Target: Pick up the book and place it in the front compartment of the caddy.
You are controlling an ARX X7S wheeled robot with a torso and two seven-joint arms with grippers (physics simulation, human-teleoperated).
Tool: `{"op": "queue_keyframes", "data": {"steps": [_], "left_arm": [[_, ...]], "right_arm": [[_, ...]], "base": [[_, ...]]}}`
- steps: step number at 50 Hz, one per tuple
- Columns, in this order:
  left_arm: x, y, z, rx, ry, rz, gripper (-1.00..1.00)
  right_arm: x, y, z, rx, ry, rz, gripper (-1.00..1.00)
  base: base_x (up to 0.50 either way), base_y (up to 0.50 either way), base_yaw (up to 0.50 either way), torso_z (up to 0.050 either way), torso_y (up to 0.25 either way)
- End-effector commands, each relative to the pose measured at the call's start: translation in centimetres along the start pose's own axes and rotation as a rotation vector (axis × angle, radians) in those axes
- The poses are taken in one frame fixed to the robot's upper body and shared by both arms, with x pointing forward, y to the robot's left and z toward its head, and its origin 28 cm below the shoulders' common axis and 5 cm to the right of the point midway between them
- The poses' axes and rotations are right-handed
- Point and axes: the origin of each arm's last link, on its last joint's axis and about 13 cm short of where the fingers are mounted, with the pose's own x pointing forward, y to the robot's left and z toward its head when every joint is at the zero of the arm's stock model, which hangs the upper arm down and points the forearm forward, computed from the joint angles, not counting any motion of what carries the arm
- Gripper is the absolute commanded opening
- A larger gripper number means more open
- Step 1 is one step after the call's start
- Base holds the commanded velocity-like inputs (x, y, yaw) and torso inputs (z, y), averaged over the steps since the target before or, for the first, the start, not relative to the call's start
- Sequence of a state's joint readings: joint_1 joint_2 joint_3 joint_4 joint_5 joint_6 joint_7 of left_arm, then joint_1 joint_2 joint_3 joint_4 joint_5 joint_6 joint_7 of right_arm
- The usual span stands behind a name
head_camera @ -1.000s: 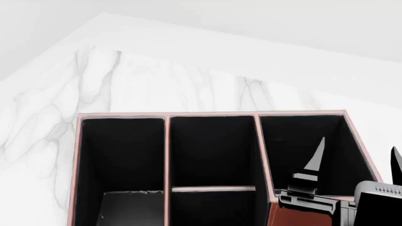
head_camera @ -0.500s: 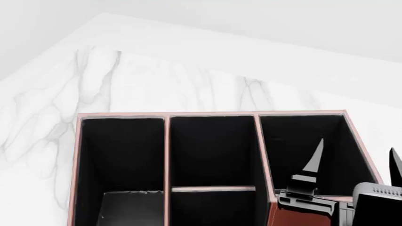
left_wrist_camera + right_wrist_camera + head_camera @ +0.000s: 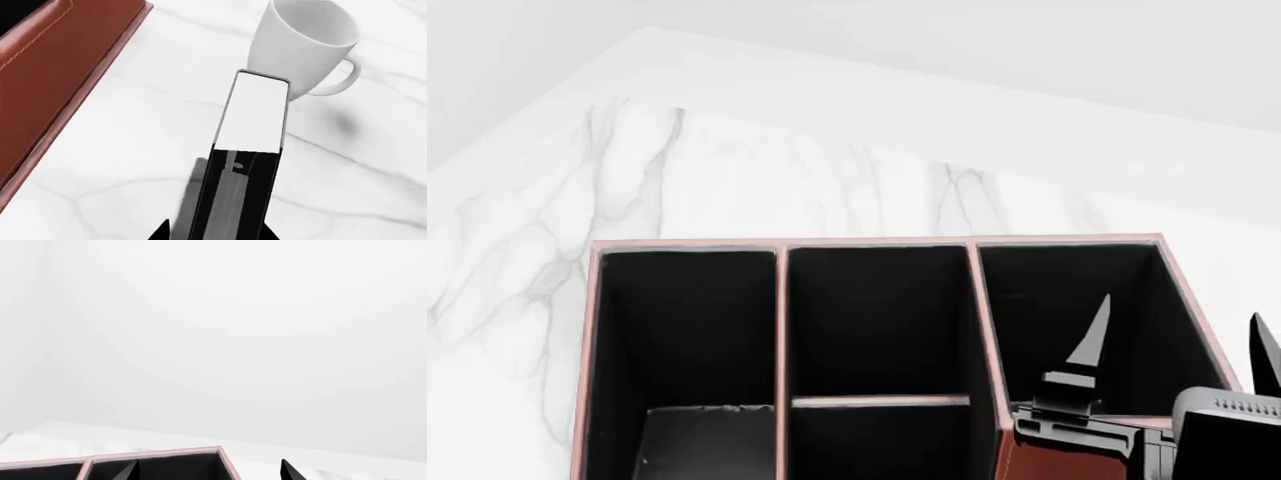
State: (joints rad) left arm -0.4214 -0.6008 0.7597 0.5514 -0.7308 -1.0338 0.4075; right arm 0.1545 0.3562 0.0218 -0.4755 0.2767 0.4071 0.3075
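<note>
Left gripper (image 3: 220, 235): only the dark tips of its fingers show at the near edge of the left wrist view, one on each side of the book, so it appears to be pinching the book by its covers; the contact itself is out of frame
Book (image 3: 252, 112): stands out from the left gripper, narrow side towards the camera, white at its far end and black at its near end; it seems to hang above the table rather than rest on it, held edge-on probably so it can slide down into a narrow slot
Table (image 3: 120, 150): white marble top under the book, bare around it
Mug (image 3: 308, 45): white, upright, just past the book's far end; whether they touch cannot be told
Caddy (image 3: 50, 65): its reddish-brown outer wall lies to one side of the book, apart from it; from the head view its black compartments (image 3: 881, 320) are open upward, with no book in any visible one
Right gripper (image 3: 1174, 345): two pointed fingers spread apart, holding nothing, poised over the caddy's right-hand compartment, likely kept clear of the left arm's work
Task stage: book lifted, not yet over the caddy; the front compartment lies mostly below the head view
</note>
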Motion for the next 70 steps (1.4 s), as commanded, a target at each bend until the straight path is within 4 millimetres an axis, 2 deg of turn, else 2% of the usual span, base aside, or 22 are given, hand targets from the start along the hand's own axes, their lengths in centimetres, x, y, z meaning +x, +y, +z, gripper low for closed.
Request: {"op": "queue_keyframes", "data": {"steps": [1, 14, 31, 57, 70], "left_arm": [[0.5, 0.5, -0.4, 0.033, -0.008, 0.043, -1.0], [-0.8, -0.1, 0.8, 0.106, -0.081, 0.06, -1.0], [-5.5, 0.1, 6.2, 0.29, -0.185, 0.203, -1.0], [-8.7, -0.1, 10.7, 0.581, -0.176, 0.238, -1.0], [-9.2, 4.1, 14.1, 0.7, -0.189, 0.333, -1.0]], "right_arm": [[0.0, 0.0, -0.1, 0.0, 0.0, -0.001, 1.0], [-0.1, 0.0, -0.1, 0.002, 0.003, 0.002, 1.0], [-0.2, 0.1, 0.0, 0.004, 0.002, 0.012, 1.0], [-0.2, 0.2, 0.0, -0.001, 0.006, 0.025, 1.0], [0.2, -1.2, 0.3, 0.001, -0.009, -0.054, 1.0]], "base": [[0.0, 0.0, 0.0, 0.0, 0.0], [0.0, 0.0, 0.0, 0.0, 0.0], [0.0, 0.0, 0.0, 0.0, 0.001], [0.0, 0.0, 0.0, 0.0, 0.001], [0.0, 0.0, 0.0, 0.0, 0.001]]}}
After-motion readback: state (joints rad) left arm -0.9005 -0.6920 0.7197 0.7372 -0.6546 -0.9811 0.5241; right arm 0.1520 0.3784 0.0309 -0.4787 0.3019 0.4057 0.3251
